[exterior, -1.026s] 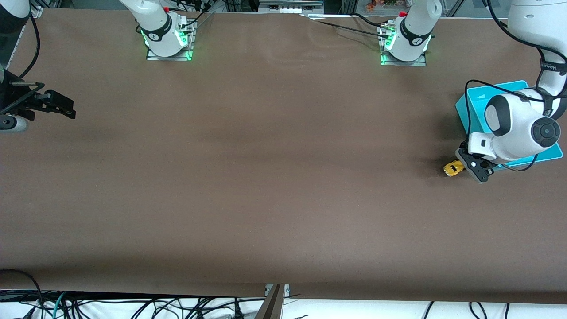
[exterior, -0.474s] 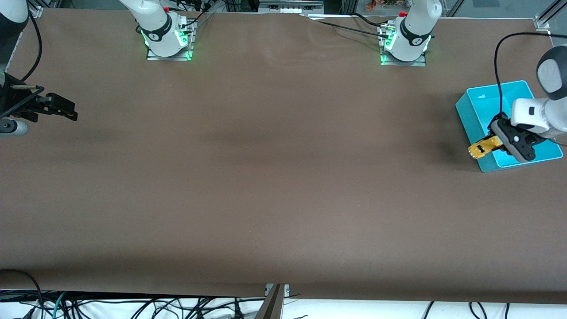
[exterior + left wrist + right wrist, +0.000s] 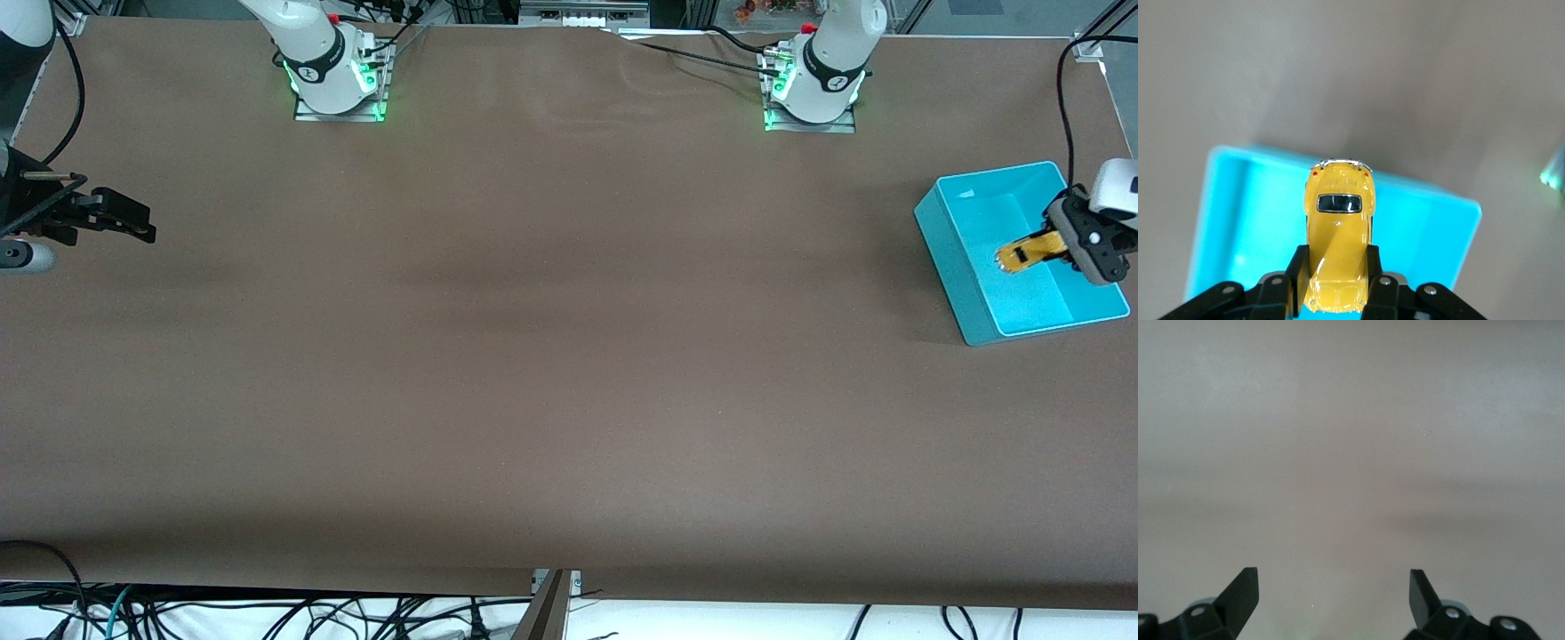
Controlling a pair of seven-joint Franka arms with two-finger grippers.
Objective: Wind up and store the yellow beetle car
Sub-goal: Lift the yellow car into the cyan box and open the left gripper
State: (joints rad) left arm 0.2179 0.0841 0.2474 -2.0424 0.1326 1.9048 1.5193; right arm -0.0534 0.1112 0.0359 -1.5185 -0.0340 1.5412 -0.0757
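The yellow beetle car (image 3: 1022, 253) hangs in the air over the inside of a teal bin (image 3: 944, 238), and my left gripper (image 3: 1051, 242) is shut on it. In the left wrist view the car (image 3: 1338, 227) sits pinched between the two black fingers (image 3: 1298, 267) at one end, its other end and a dark window pointing away from my left gripper (image 3: 1337, 259), with the teal bin (image 3: 1245, 220) under it. My right gripper (image 3: 133, 222) waits open over the table at the right arm's end; nothing lies between its fingertips (image 3: 1245, 587).
The teal bin stands on the brown table (image 3: 551, 356) at the left arm's end and looks bare inside. Both arm bases (image 3: 338, 80) stand along the table's edge farthest from the front camera. Cables hang past the near edge.
My left gripper lifted the car off the table beside the bin's near corner and carried it up over the inside of the bin. The right arm stayed put.
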